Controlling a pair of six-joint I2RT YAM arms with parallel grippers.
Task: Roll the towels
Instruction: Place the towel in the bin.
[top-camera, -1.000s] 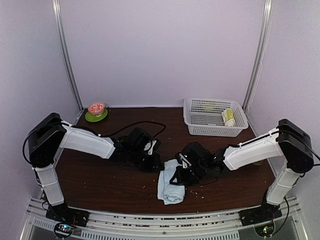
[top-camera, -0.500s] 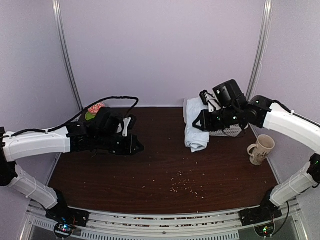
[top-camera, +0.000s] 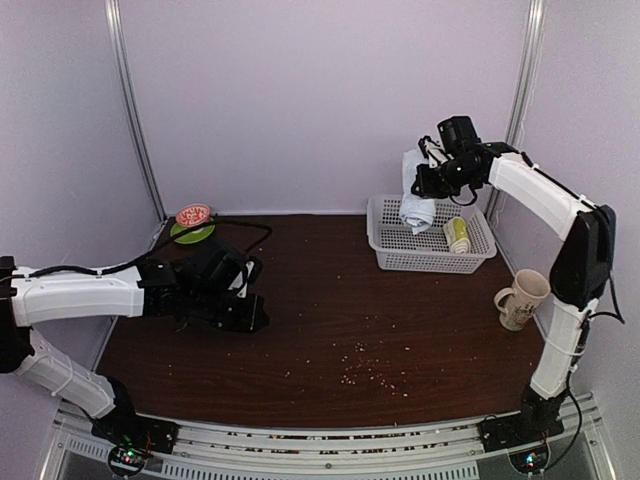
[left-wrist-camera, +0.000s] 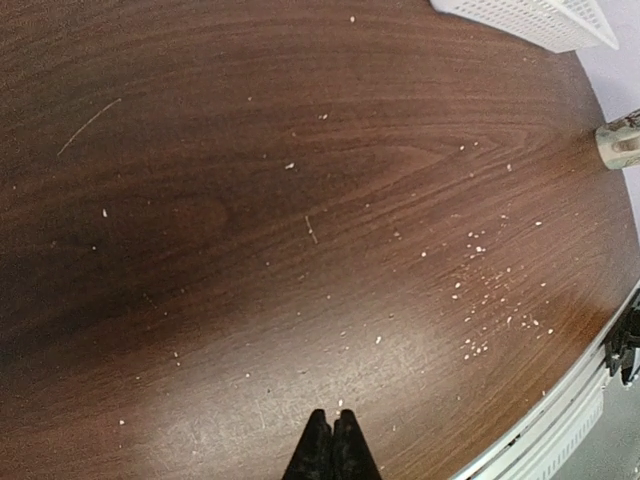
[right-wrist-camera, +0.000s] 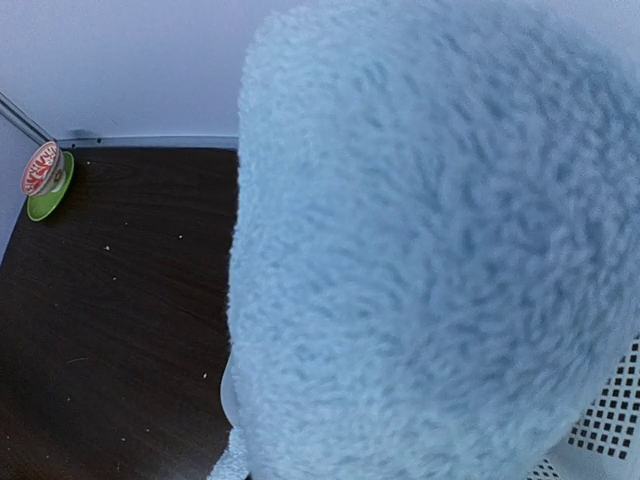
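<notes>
Worktop (top-camera: 330, 300): dark wood, left end partly covered by the left arm. White basket (top-camera: 420, 262): rear right; only a corner enters the left wrist view. Pale-blue towel (top-camera: 414, 200): bundled, hanging above the basket, clamped in the raised right end effector (top-camera: 426, 172); it fills the right wrist view and hides the fingers. Left end effector (left-wrist-camera: 332, 450): fingers pressed together, low over the worktop. Lime-green towel (top-camera: 457, 235): rolled, inside the basket's right end; print illegible. Crumbs (top-camera: 365, 370): scattered near the front.
</notes>
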